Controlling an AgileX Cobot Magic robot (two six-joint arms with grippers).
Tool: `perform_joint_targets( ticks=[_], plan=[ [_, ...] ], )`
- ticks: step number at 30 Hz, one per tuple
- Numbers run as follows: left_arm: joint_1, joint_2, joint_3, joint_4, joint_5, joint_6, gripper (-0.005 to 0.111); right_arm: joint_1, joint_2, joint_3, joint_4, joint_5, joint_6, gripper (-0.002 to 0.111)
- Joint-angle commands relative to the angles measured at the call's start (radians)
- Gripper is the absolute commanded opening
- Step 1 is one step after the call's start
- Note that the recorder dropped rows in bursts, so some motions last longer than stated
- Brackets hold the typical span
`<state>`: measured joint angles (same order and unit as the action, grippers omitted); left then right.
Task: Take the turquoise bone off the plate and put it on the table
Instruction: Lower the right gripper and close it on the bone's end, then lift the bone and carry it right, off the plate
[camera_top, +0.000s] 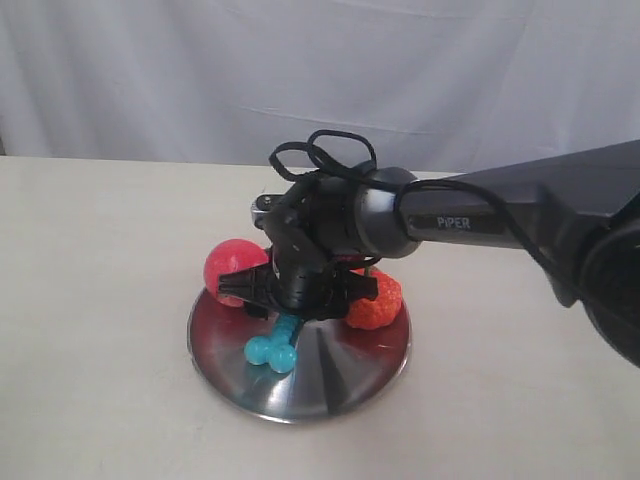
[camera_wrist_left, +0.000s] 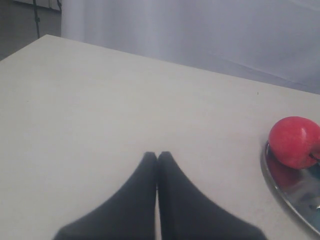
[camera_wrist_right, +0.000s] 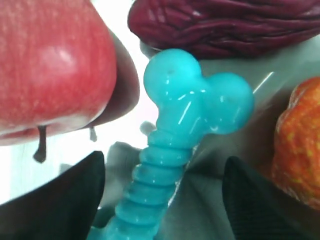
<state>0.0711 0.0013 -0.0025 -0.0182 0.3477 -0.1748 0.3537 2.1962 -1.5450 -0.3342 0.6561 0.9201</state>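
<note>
The turquoise bone lies on the steel plate, one knobbed end pointing toward the plate's front. My right gripper hangs low over the bone's other end, reaching in from the right. In the right wrist view the gripper is open, and the bone's ribbed shaft runs between the two dark fingers without touching either. My left gripper is shut on nothing above the beige table, left of the plate. It does not show in the exterior view.
A red apple sits on the plate's back left rim, and an orange bumpy fruit on its right. A dark maroon wrinkled object lies beyond the bone's knobs. A white curtain hangs behind the table.
</note>
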Motion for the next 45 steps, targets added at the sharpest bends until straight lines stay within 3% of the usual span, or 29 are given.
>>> perform_joint_targets(
  ticks=[1,16,18,23,26,45],
  plan=[
    [-0.005,-0.001,0.003,-0.003,-0.005,-0.002,0.0,-0.003,0.009,-0.007,-0.017,-0.025,0.007,0.064],
    [-0.005,-0.001,0.003,-0.003,-0.005,-0.002,0.0,-0.003,0.044,-0.007,-0.017,-0.047,0.006,0.063],
    [-0.005,-0.001,0.003,-0.003,-0.005,-0.002,0.0,-0.003,0.044,-0.007,-0.017,-0.047,0.006,0.053],
    [-0.005,-0.001,0.003,-0.003,-0.005,-0.002,0.0,-0.003,0.044,-0.007,-0.017,-0.047,0.006,0.013],
    [-0.005,-0.001,0.003,-0.003,-0.005,-0.002,0.0,-0.003,0.042,-0.007,-0.011,-0.047,0.009,0.0],
    [-0.005,-0.001,0.003,-0.003,-0.005,-0.002,0.0,-0.001,-0.316,-0.007,0.126,0.139,-0.108,0.0]
  ],
)
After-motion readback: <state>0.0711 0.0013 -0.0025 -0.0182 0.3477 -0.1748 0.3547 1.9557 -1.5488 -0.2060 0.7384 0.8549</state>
